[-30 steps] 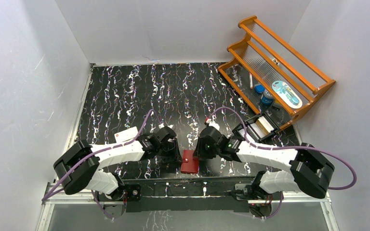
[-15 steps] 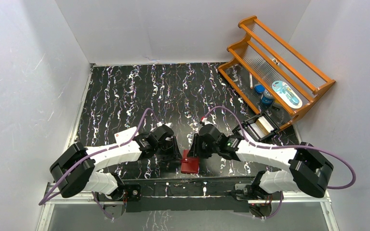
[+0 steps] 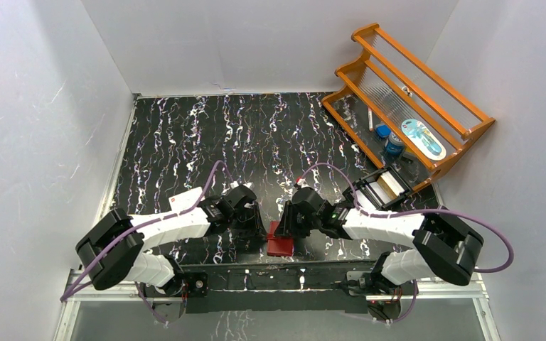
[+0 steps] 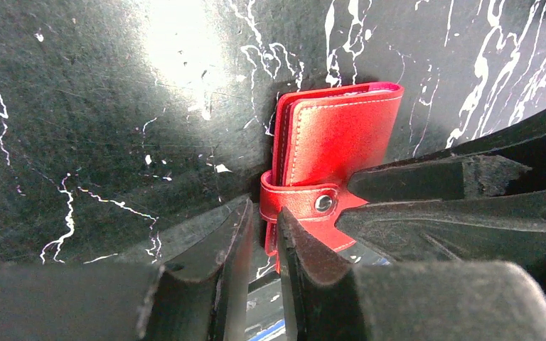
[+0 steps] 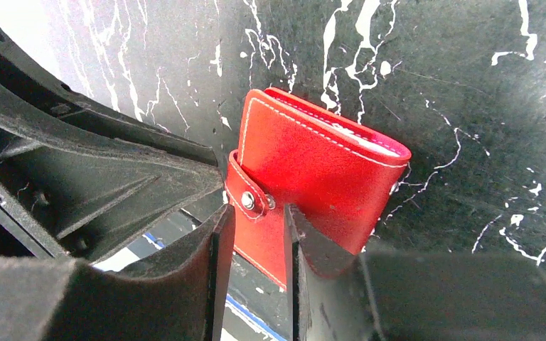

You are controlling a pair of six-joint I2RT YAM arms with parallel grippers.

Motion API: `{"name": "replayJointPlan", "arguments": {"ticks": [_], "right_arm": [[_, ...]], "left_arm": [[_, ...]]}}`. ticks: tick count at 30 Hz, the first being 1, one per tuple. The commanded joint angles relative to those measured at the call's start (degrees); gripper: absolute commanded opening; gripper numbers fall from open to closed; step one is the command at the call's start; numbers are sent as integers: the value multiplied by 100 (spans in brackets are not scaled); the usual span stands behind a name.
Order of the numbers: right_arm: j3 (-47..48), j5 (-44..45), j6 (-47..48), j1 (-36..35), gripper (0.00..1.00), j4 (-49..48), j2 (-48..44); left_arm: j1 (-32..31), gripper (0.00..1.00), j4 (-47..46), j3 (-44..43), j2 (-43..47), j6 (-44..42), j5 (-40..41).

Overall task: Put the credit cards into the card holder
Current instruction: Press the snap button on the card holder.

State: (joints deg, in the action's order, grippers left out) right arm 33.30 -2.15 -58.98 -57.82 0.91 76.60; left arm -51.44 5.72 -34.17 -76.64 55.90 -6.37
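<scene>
At the near edge of the surface (image 3: 206, 135), the red card holder (image 3: 279, 242) lies fastened. The left pincer (image 4: 263, 241) is at its left edge, probably to steady it. The right pincer (image 5: 258, 241) straddles the holder, and its grip cannot be told.

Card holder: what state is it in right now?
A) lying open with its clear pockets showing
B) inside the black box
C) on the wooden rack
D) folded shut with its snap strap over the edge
D: both wrist views show the red card holder folded shut, with the snap strap wrapped round its edge and no pockets showing.
</scene>
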Motion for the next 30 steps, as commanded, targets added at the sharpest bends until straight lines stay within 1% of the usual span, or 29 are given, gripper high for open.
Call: {"name": "replayJointPlan", "arguments": {"ticks": [1, 7, 9, 18, 21, 23, 28, 30], "right_arm": [[-33, -81, -171, 14, 40, -462, 142], [-149, -192, -271, 12, 39, -814, 284], [-177, -183, -278, 21, 37, -858, 282], [-259, -177, -336, 12, 29, -950, 145], [-267, -161, -340, 9, 26, -966, 73], [-258, -140, -321, 8, 21, -916, 51], [-152, 2, -162, 11, 1, -522, 33], [-143, 22, -98, 9, 0, -429, -11]], "left_arm": [[37, 18, 129, -149, -68, -114, 135], [37, 18, 70, -177, -149, -153, 101], [36, 18, 83, -194, -281, -173, 92], [32, 18, 149, -322, -383, -250, 119], [31, 18, 149, -356, -434, -263, 100], [37, 18, 158, -373, -452, -271, 101], [37, 17, 233, -419, -397, -268, 107], [33, 18, 303, -459, -327, -266, 131]]}}
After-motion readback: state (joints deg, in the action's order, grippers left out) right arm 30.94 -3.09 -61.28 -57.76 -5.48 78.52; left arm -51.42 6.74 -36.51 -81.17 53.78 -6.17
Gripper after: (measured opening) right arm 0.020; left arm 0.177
